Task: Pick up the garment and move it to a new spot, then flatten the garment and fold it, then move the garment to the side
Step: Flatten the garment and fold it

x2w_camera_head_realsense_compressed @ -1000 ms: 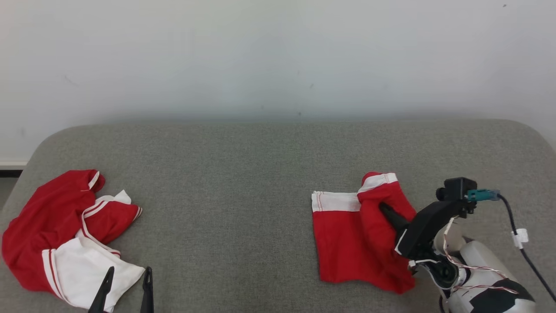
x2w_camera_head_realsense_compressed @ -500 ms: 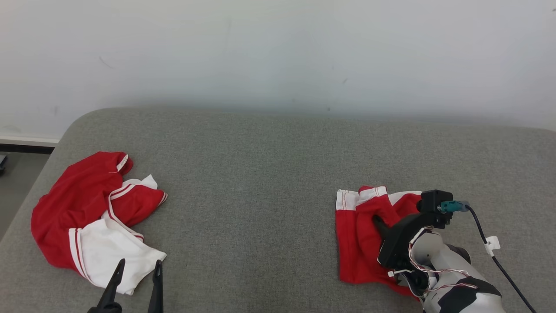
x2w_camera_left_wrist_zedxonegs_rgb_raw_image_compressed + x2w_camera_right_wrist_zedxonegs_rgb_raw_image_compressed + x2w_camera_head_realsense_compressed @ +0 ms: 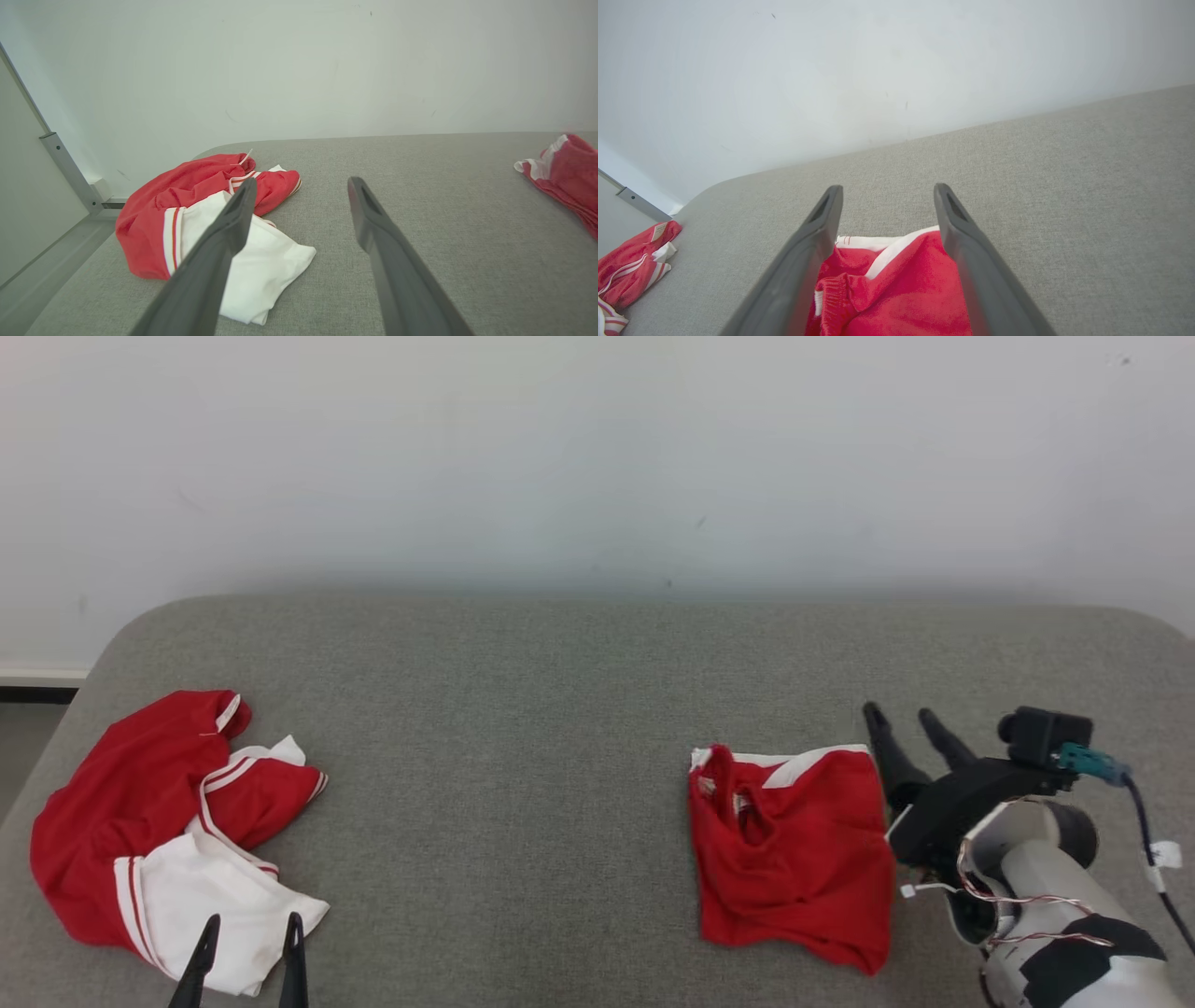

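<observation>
Your right pincer stands with its fingers apart and empty, just beside the far right corner of the folded garment, which lies on the right side of the grey woven desk. Lift it straight clear so no finger snags the soft red knit or its white band. The fold is a loose, lumpy square and will shift easily. Your left pincer is also apart, near a crumpled red-and-white garment.
</observation>
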